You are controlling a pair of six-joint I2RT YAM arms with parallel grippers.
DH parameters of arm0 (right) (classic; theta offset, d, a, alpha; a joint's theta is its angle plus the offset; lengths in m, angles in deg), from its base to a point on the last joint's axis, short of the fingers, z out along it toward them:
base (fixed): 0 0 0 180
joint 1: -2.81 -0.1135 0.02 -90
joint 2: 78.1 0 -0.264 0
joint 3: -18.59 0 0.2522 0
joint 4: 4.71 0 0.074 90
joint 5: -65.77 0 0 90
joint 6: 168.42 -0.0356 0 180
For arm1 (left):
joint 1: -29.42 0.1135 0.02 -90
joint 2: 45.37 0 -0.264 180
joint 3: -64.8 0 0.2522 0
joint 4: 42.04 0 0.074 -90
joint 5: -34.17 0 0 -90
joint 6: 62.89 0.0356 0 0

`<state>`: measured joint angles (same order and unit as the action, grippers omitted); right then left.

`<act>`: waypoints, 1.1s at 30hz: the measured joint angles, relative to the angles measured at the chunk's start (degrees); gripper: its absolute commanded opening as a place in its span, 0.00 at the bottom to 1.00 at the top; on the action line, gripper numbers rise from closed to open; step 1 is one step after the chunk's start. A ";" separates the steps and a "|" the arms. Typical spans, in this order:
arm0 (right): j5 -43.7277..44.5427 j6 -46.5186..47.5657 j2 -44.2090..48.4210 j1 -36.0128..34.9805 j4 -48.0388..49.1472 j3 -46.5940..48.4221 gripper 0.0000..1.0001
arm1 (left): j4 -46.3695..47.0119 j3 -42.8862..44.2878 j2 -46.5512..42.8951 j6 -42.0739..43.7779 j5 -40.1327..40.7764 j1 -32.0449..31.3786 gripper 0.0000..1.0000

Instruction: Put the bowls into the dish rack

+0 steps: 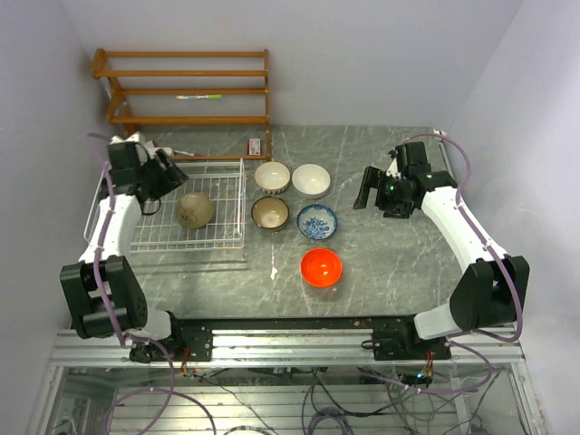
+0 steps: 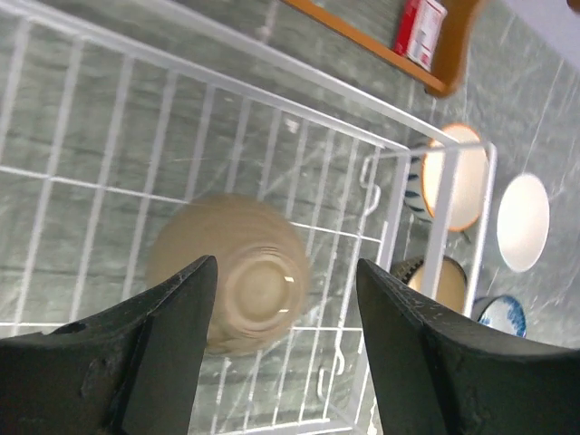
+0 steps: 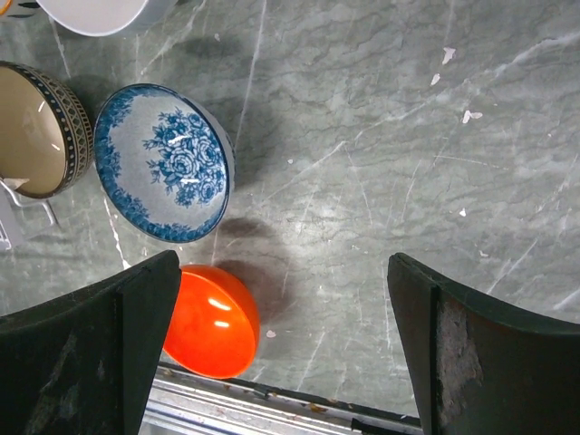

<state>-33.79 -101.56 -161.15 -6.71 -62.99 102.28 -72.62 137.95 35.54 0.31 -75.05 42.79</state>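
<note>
The dish rack [image 1: 243, 207] is a white wire basket at the left. A brownish-tan bowl [image 1: 195, 209] lies upside down inside it, blurred in the left wrist view [image 2: 227, 272]. My left gripper [image 1: 172, 179] hovers open above that bowl [image 2: 286, 263] and touches nothing. Right of the rack stand a cream bowl [image 1: 272, 176], a white bowl [image 1: 311, 179], a dark-patterned bowl [image 1: 270, 214], a blue-and-white bowl [image 1: 317, 222] and an orange-red bowl [image 1: 321, 266]. My right gripper [image 1: 362, 193] is open over bare table [image 3: 283, 256], right of the orange-red bowl [image 3: 213, 322] and the blue-and-white bowl [image 3: 163, 163].
A wooden slatted shelf [image 1: 186, 86] stands against the back wall, with a small red-and-white box [image 1: 256, 145] at its foot. A white scrap [image 1: 274, 270] lies left of the orange-red bowl. A metal rail [image 1: 290, 349] runs along the near edge.
</note>
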 measured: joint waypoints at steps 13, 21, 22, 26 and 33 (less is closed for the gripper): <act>-0.98 0.04 -0.17 0.04 0.24 0.00 0.97 | -10.12 14.60 10.40 6.32 16.87 -20.39 0.76; -0.70 0.24 -0.15 0.04 0.22 -0.07 0.98 | -11.87 15.04 17.33 6.91 21.31 -25.20 0.76; -0.55 0.24 -0.15 0.04 0.24 -0.17 0.98 | -11.93 14.91 17.55 6.91 21.64 -25.51 0.77; -0.26 0.28 -0.13 0.04 0.15 -0.81 0.98 | -11.67 14.23 17.57 6.88 23.21 -26.03 0.77; -0.22 0.55 -0.13 0.04 0.09 -1.18 0.98 | -12.87 12.04 17.57 5.84 31.61 -26.23 0.84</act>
<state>-34.01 -101.01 -161.28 -6.67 -62.90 101.10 -85.49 150.00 53.11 6.14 -43.45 16.56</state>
